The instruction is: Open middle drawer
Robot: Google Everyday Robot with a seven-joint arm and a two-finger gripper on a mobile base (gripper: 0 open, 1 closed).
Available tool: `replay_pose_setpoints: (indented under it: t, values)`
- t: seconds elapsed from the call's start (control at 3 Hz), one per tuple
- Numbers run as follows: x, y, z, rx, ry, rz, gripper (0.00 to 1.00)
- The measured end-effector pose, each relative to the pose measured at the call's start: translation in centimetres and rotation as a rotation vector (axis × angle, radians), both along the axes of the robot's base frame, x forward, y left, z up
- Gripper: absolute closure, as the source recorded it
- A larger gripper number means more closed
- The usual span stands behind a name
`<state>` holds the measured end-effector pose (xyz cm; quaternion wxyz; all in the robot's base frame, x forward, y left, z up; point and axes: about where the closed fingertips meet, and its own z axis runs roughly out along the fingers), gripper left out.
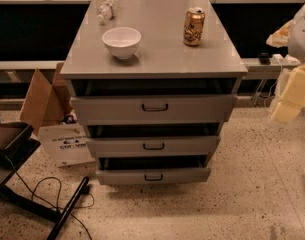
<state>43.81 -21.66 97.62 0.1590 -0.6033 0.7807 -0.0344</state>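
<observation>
The gripper (287, 104) hangs at the right edge, beside the cabinet (157, 64); it is spread wide open. To its left and lower, the top drawer is nearest. Just below that one, the middle drawer (117, 146) stands pulled out a little, and its inside is too dark to see. Farther away, on the cabinet top, stand a white bowl (121, 41) and a gold can (194, 27), and a bottle (107, 8) lies there.
</observation>
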Motion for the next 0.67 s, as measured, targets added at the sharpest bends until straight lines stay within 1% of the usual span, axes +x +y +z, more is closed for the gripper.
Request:
replay_pose_setpoints:
  t: [0.33, 0.67]
  values:
    - [0.1, 0.1, 0.0, 0.005, -0.007, 0.003, 0.00]
    - [-0.2, 1.4, -3.0, 0.062, -0.002, 0.044, 0.00]
